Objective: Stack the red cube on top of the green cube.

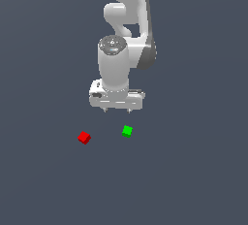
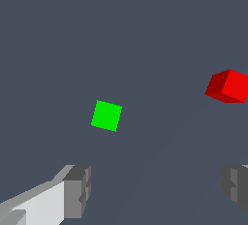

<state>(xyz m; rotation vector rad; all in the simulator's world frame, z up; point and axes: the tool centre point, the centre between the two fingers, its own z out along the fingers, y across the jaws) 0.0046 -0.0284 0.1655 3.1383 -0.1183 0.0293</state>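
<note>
Surface: plain dark grey-blue tabletop (image 1: 193, 180), flat and uniform; no edges, walls or other props in either view.

Red cube: red cube (image 1: 84, 137) lay on the tabletop toward the exterior view's left, turned a little so one corner faced the camera. Also seen in the wrist view (image 2: 228, 86), near the frame edge, two faces lit differently.

Green cube: green cube (image 1: 127, 131) lay apart from the red one, toward the exterior view's right, near the spot under the hand. In the wrist view (image 2: 106, 116) only its top face showed, slightly rotated.

Handling (judged): red cube looked rigid, small and probably light, far smaller than the hand. Flat, smooth sides; could slip or twist if pinched off-centre. Not fragile by appearance.

Where to grip (judged): two opposite flat side faces, low enough to clear the top, with the wrist turned to match the cube's rotation.

Arm pose: arm (image 1: 127, 30) hung from above, wrist pointing straight down, hand well clear of the tabletop.

Fingers: gripper (image 1: 117, 110) spread apart and empty; fingers (image 2: 76, 191) stood wide with nothing between, touching neither cube.

Alignment: hand sat nearer the green cube than the red; red cube lay off to one side, not between the fingers.

Stage (judged): approach to the red cube not yet made; nothing stacked.
</note>
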